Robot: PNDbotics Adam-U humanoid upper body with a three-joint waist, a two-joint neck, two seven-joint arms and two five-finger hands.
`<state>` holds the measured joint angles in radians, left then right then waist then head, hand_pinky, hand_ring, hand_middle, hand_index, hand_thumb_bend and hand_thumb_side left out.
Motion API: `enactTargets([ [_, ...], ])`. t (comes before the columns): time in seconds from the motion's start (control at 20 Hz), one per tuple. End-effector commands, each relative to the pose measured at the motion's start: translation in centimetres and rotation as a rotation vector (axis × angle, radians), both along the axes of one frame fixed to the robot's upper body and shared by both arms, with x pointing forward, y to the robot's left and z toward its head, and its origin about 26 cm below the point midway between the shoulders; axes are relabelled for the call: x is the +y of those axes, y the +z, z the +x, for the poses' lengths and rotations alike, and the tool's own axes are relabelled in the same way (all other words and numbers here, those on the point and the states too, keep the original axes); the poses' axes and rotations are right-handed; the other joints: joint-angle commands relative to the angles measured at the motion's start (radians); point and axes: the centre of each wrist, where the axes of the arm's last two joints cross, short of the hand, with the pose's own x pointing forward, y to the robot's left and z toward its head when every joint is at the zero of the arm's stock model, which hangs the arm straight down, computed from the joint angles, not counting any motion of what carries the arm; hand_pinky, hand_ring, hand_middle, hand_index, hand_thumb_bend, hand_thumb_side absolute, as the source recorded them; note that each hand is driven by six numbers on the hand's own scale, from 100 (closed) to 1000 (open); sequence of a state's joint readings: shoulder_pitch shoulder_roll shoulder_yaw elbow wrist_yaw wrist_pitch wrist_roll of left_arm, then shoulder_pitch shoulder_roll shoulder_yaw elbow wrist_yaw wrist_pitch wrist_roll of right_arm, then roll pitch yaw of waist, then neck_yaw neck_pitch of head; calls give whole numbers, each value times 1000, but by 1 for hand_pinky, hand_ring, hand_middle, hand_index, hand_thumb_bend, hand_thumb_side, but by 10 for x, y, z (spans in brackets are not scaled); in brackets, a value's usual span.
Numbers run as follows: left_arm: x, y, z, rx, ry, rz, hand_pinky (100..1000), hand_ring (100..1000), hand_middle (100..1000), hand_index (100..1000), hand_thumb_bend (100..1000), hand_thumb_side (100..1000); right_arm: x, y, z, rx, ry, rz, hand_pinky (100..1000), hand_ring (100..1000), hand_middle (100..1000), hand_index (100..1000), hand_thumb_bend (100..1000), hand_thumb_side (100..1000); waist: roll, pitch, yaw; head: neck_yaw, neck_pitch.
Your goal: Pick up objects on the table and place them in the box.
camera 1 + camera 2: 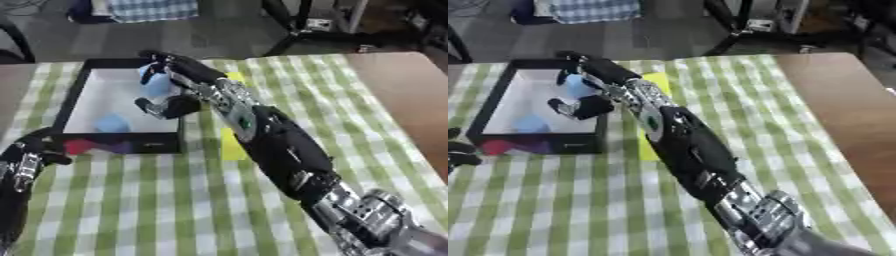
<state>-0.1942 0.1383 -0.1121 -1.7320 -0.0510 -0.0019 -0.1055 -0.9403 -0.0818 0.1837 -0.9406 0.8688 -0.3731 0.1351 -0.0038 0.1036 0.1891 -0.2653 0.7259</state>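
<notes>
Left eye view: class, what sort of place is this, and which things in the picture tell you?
Probably a workshop or lab, not a home. A table with a green checked cloth stands on a bare grey floor, with black metal stand legs behind. The right hand reaches over a black box.

Grey floor (166,37); black metal stand legs (293,30), checked cloth bundle (153,9)

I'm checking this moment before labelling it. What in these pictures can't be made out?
- Yellow flat thing: mostly hidden under the right arm, both views; its kind is unclear.
- Light blue object at the right hand: blurred; whether the fingers grip it is unclear.
- Red and purple things before the box: too blurred to name.
- Left hand: cut by the left edge; fingers unreadable.
</notes>
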Motion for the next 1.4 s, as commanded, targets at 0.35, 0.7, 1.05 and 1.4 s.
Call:
enactTargets([
  [0.35, 10, 1, -2, -8, 33, 12, 791, 565, 579, 834, 100, 774, -87, 35, 12, -23, -129, -17, 1000, 1000, 1000, 1000, 276, 622, -8, -21, -36, 30, -4],
  [0.7, 11, 1, -2, -9, 40, 11, 791, 565, 580, 834, 100, 774, -131, 10, 16, 133, -198, -96, 1000, 1000, 1000, 1000, 279, 610, -1, -21, -42, 33, -8],
  [1.05, 7, 6, 0, -24, 28, 1, 791, 566, 580, 834, 100, 774, -135, -12, 18, 206, -248, -77, 1000, 1000, 1000, 1000, 252, 617, 10, -5, -26, 12, -22],
  [1.4, 3, 12, 2, -41, 13, -1, 791, 566, 581, 834, 100, 773, -136, -23, 19, 207, -314, -57, 1000, 1000, 1000, 1000, 236, 615, 17, 12, -3, -14, -40],
])
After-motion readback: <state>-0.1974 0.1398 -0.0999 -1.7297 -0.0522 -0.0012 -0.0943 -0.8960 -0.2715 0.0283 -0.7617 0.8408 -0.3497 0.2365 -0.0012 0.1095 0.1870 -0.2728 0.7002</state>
